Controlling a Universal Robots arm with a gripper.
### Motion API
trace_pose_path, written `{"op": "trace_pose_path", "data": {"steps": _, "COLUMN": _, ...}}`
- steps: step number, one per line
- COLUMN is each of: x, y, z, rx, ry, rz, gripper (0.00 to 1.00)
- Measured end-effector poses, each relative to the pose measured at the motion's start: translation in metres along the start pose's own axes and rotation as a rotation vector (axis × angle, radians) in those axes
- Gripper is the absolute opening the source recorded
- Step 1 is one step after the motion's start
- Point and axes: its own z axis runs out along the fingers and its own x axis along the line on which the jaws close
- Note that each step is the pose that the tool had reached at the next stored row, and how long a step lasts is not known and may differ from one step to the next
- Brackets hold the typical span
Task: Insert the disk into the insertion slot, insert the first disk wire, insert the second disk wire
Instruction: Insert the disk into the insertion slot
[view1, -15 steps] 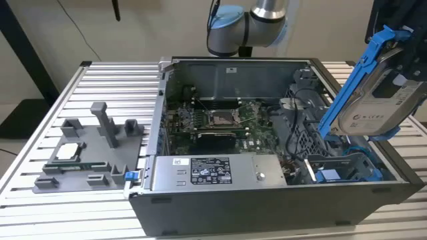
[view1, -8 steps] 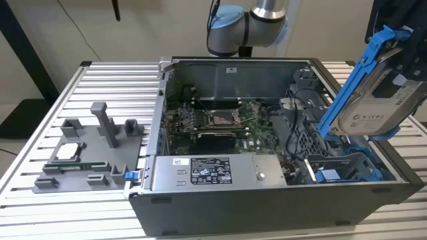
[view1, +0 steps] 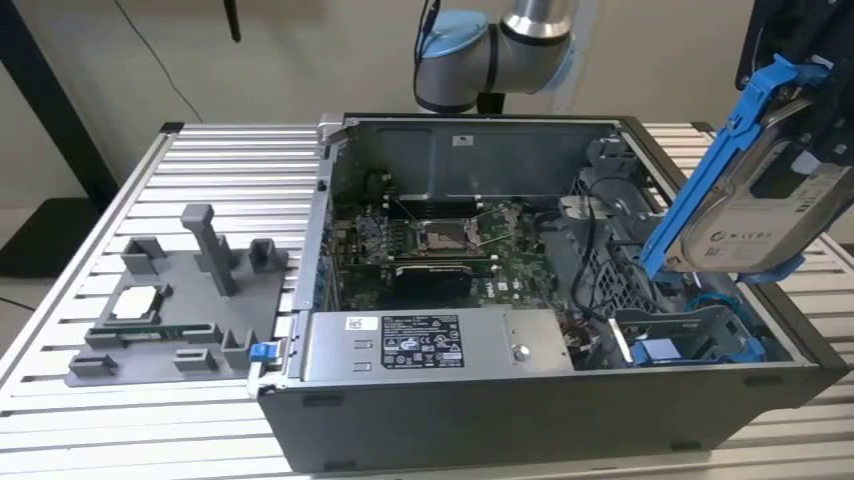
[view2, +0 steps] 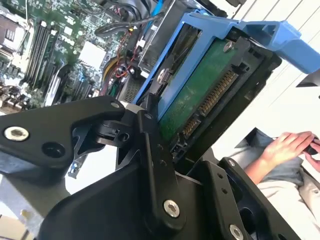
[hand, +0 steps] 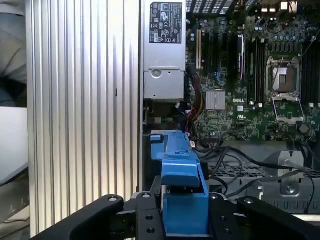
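The black pincer (hand: 185, 212) is clamped on the disk (view1: 754, 215), a flat silver-grey hard drive in a bright blue plastic carrier, held tilted in the air. Below the pincer sits the insertion slot (view1: 691, 328), a grey sheet-metal bay with blue rails, its inside hard to make out.

Open computer case (view1: 534, 425) (power-supply box (view1: 424, 345) inside) — motherboard (view1: 441, 240) exposed — on slatted table (view1: 227, 165).
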Motion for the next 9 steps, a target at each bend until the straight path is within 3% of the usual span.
{"op": "trace_pose_path", "data": {"steps": 9, "x": 0.0002, "y": -0.0030, "z": 0.0150, "rx": -0.0003, "ry": 0.0001, "rz": 0.000, "gripper": 0.00}}
